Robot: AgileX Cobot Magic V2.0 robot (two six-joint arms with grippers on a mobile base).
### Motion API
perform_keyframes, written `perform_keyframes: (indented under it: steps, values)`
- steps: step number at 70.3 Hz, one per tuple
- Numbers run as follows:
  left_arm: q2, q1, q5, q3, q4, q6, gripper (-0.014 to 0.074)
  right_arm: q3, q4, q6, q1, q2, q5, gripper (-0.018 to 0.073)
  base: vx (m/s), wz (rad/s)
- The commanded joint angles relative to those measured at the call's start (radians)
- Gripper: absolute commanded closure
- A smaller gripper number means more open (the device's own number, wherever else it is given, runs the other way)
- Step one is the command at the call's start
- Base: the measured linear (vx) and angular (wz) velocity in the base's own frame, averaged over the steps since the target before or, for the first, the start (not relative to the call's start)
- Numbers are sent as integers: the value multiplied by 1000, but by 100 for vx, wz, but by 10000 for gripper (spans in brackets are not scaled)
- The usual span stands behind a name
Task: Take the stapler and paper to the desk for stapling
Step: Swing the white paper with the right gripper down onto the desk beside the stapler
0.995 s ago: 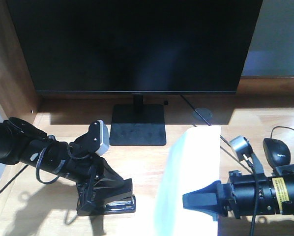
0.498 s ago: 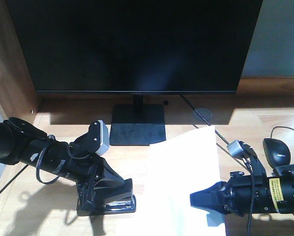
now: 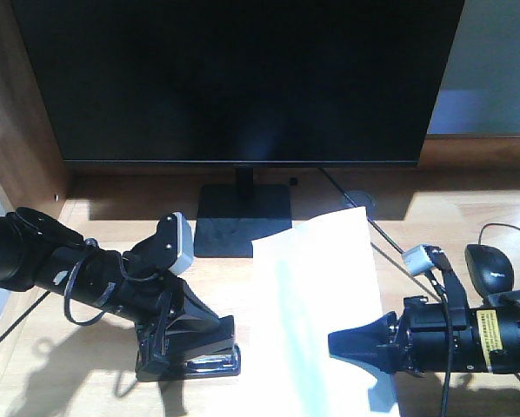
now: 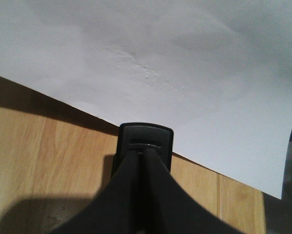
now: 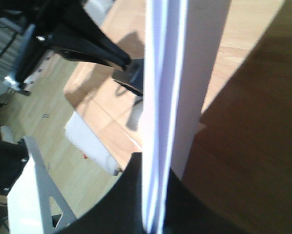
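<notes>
The black stapler (image 3: 210, 361) rests on the light wood desk (image 3: 95, 365) at the front left, with my left gripper (image 3: 193, 333) shut on it from above. In the left wrist view the stapler's end (image 4: 145, 141) pokes out beyond the closed fingers, a short way from the edge of the paper (image 4: 160, 63). My right gripper (image 3: 357, 344) is shut on the right edge of the white paper (image 3: 316, 304), which slopes over the desk between the two arms. The right wrist view shows the paper (image 5: 163, 87) edge-on between the jaws of the right gripper (image 5: 155, 214), with the stapler (image 5: 130, 80) beyond it.
A large black monitor (image 3: 243, 78) on a square stand (image 3: 243, 221) fills the back. A black mouse (image 3: 490, 268) with its cable lies at the right. A round cable grommet (image 3: 357, 201) sits behind the paper. A dark wooden side panel (image 3: 16, 130) bounds the left.
The paper has swung down from a steep tilt to a flatter slope and shifted left towards the stapler. The right gripper has moved slightly left. The left arm and stapler have stayed still.
</notes>
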Motion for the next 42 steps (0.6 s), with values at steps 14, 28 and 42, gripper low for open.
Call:
perform_keyframes:
  steps: [14, 28, 42]
  values:
    - [-39, -4, 39, -24, -46, -9, 603, -17, 47, -75, 2, -21, -104, 562, 0, 0]
    - [-39, -4, 39, -24, -46, -9, 603, -17, 58, -67, 2, 10, -111, 562, 0, 0]
    - [-39, -4, 39, -24, -46, -9, 603, -17, 115, -70, 2, 106, -152, 562, 0, 0]
